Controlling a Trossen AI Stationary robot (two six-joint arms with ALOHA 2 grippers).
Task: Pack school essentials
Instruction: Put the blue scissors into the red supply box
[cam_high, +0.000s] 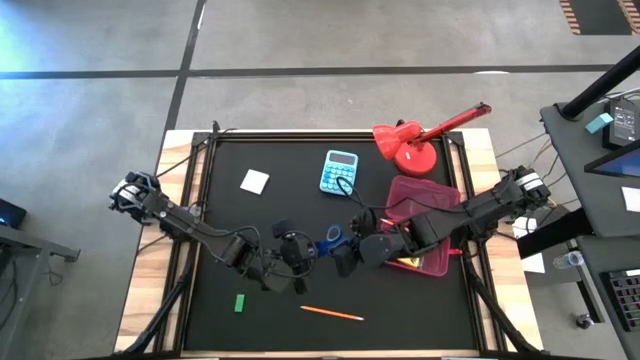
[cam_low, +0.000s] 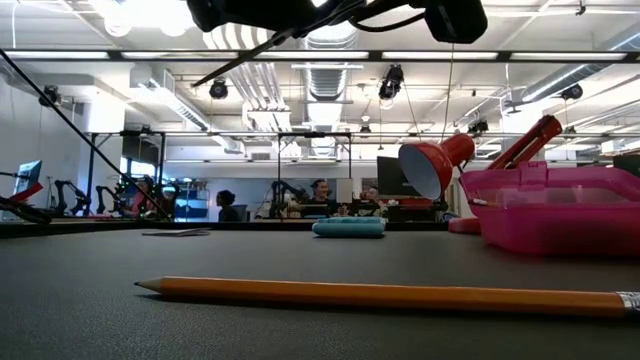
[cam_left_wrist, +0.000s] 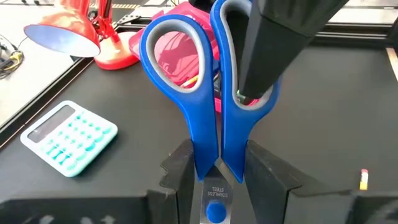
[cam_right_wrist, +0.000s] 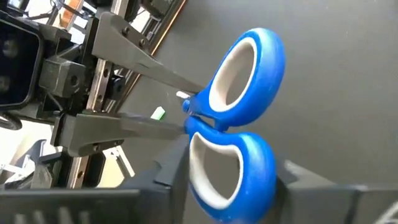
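The blue-handled scissors (cam_high: 330, 240) hang in the air over the table's near middle, between both grippers. My left gripper (cam_high: 297, 256) is shut on them from the left, and my right gripper (cam_high: 345, 256) is shut on them from the right. Their blades are hidden inside my left gripper. An orange pencil (cam_high: 332, 314) and a tiny green block (cam_high: 240, 302) lie flat near the near edge. A small white square (cam_high: 255, 181) lies flat at far left. The low view shows the pencil (cam_low: 390, 294) close up and no scissors on the table. My left gripper pinches the scissors at the neck by the pivot (cam_left_wrist: 214, 177), one finger (cam_left_wrist: 180, 171) on each side, coming level from the table's left along the scissors. The handles point away from it and the scissors are lifted clear. My right gripper has one handle loop (cam_right_wrist: 233, 177) between its two fingers, coming level from the table's right. One finger (cam_left_wrist: 273, 50) lies across that loop's flat face; the other is hidden behind it. The second loop (cam_right_wrist: 245, 74) stands free beyond the fingers.
A pink open box (cam_high: 425, 215) sits under my right arm with something yellow (cam_high: 405, 262) in it. Behind it stand the red desk lamp (cam_high: 415, 140) and the light blue calculator (cam_high: 340, 172). Bare black mat lies at left. People show in the room beyond.
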